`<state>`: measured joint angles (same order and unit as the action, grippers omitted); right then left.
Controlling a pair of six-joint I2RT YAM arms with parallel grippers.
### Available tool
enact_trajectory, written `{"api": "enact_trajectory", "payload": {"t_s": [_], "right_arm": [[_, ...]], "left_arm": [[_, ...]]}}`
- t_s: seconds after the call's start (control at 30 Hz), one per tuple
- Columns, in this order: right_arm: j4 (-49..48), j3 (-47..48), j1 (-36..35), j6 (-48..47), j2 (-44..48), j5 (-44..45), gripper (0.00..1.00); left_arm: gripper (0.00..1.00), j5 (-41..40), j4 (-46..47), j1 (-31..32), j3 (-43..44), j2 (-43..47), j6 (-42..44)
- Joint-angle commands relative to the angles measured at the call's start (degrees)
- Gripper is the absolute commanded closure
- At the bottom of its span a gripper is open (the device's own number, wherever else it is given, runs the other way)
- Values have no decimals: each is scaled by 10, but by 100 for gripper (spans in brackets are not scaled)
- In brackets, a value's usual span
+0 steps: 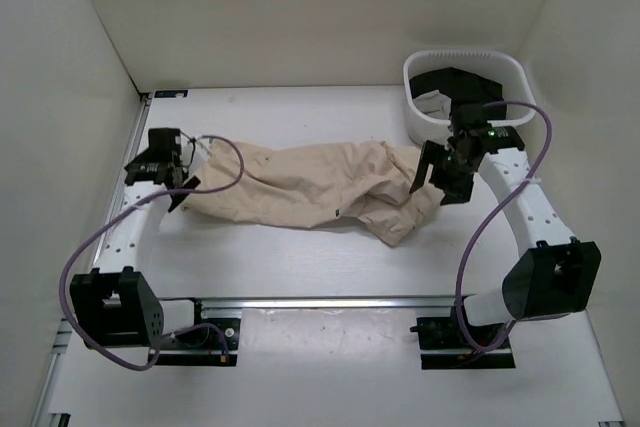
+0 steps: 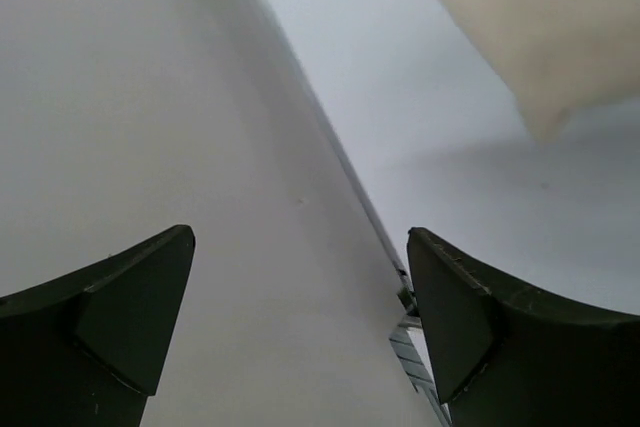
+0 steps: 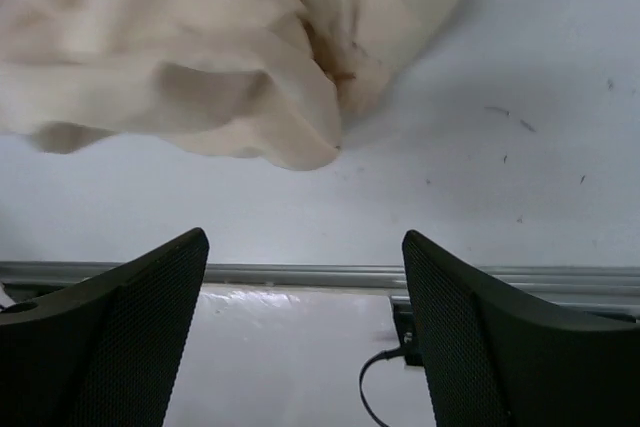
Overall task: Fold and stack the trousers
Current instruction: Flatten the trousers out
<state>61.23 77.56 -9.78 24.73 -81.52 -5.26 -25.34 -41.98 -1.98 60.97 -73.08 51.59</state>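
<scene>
**Figure. Both arms and the garment, read left to right.**

At far left, the left gripper (image 2: 300, 237) hangs above the table (image 1: 300, 277) near its left edge. Its jaws stand wide with nothing between them. One corner of cloth shows just beyond the fingers, clear of them.

In the centre, the trousers (image 1: 300, 185) lie along the table between the two arms. They are rumpled rather than flat, and bunched into thick folds at the right end.

At right, the right gripper (image 3: 305, 237) is poised over that bunched end, its jaws likewise spread and empty, with the cloth lying ahead of the fingertips.

At far right rear, a white basket (image 1: 465, 54) holds black garments (image 1: 455, 82).

The step in hand appears to be the laying-out. The garment is stretched lengthwise, but no tidy fold is visible yet.

The next move probably calls for fresh grips on the cloth edges, ideally at matching corners. Both arms could then smooth the wrinkled right end and carry one end over the other evenly.
</scene>
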Motion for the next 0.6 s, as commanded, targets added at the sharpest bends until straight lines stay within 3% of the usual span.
{"api": "enact_trajectory", "payload": {"t_s": [0.0, 0.1, 0.23, 0.47, 0.57], "right_arm": [[-34, -78, -10, 25, 5, 5, 17], [-83, -163, -23, 25, 16, -33, 18], [-200, -225, -43, 25, 16, -54, 12], [-366, -292, -49, 72, -21, -85, 11], [-380, -304, -54, 88, -38, -85, 11]], "left_arm": [[2, 39, -9, -6, -84, 23, 20], [2, 49, 15, -6, -123, 36, 20], [0, 50, 61, -6, -155, 9, 10], [0, 60, 94, -6, -96, -82, -61], [0, 60, 111, -6, -84, -110, -94]]}}
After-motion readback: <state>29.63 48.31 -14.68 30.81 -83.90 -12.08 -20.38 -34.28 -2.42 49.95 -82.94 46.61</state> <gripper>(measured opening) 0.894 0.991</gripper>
